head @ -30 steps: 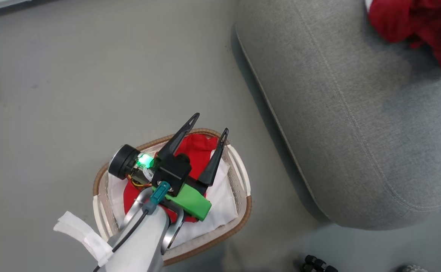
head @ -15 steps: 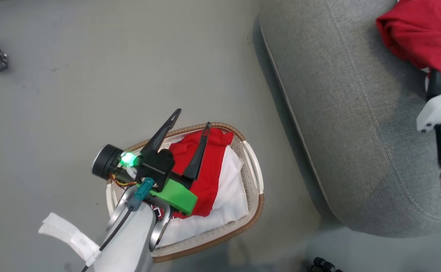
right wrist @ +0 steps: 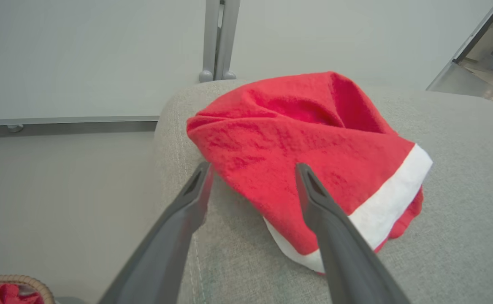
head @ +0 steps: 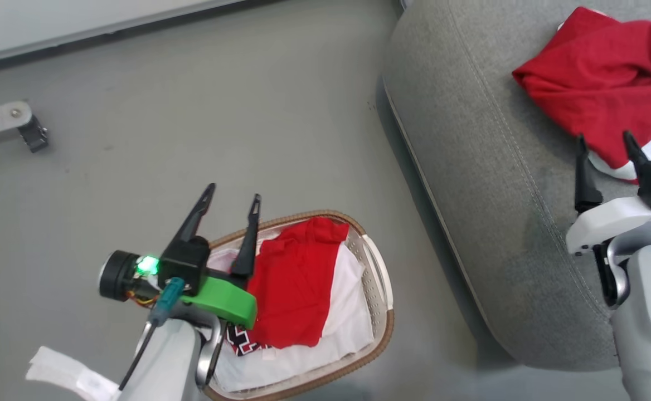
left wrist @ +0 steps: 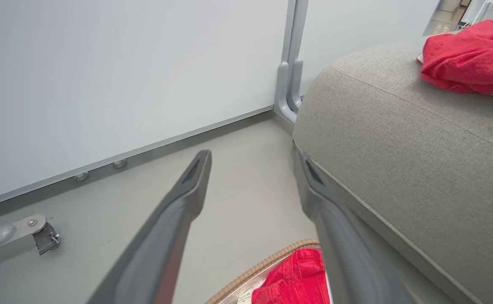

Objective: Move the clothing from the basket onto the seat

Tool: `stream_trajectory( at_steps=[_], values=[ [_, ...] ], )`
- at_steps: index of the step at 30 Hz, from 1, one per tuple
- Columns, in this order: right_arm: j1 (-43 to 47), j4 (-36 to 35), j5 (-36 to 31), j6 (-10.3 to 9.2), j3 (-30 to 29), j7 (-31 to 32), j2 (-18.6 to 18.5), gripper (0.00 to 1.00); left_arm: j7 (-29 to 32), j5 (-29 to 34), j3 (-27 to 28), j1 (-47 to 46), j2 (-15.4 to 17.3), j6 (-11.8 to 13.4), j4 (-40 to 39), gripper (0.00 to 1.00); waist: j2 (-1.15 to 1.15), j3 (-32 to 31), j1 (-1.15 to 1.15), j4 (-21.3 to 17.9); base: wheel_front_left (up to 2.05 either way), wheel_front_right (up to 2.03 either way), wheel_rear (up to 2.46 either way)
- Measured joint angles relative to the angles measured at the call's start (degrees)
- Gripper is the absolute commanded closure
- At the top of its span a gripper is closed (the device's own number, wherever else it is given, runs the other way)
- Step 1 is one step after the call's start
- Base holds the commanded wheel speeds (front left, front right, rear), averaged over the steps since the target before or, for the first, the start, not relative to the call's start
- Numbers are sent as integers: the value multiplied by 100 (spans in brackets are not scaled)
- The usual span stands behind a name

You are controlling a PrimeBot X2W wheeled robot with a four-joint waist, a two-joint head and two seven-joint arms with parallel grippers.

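Observation:
A red and white garment [head: 297, 289] with dark lettering at its lower corner lies in the white basket [head: 378, 278] on the floor; its red fabric [left wrist: 297, 280] shows at the bottom of the left wrist view. My left gripper [head: 231, 200] hangs open and empty above the basket's left end. A second red garment with a white band [head: 604, 94] [right wrist: 305, 147] rests on the grey seat [head: 481, 167] [right wrist: 461, 211]. My right gripper [head: 604, 146] [right wrist: 250, 171] stands open just short of that garment, holding nothing.
A white wall with a grey baseboard [head: 108, 25] runs along the back. A grey metal leg with a caster [head: 10, 120] lies on the floor at far left. A grey vertical post [left wrist: 291, 63] stands by the seat's far corner.
The head camera has shifted, showing more of the wall and seat. My left gripper moved left off the basket's middle. My right gripper came into view beside the garment on the seat.

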Motion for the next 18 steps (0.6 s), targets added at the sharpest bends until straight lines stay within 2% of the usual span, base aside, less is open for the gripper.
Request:
stream_trajectory(
  at_steps=[6, 12, 18],
  values=[
    [281, -483, 357, 0, 553, 0, 205, 0, 0, -83, 543, 283, -48, 207, -24, 0, 0, -280, 0, 229, 0, 0, 0],
    [560, -776, 572, 0, 651, 0, 369, 0, 0, -129, 1105, 585, -66, 435, -57, 0, 0, -519, 0, 557, 0, 0, 0],
    [924, -924, 588, 0, 650, 0, 517, 0, 0, -129, 1461, 945, -85, 486, -36, 0, 0, -810, 0, 860, 0, 0, 0]
  ],
)
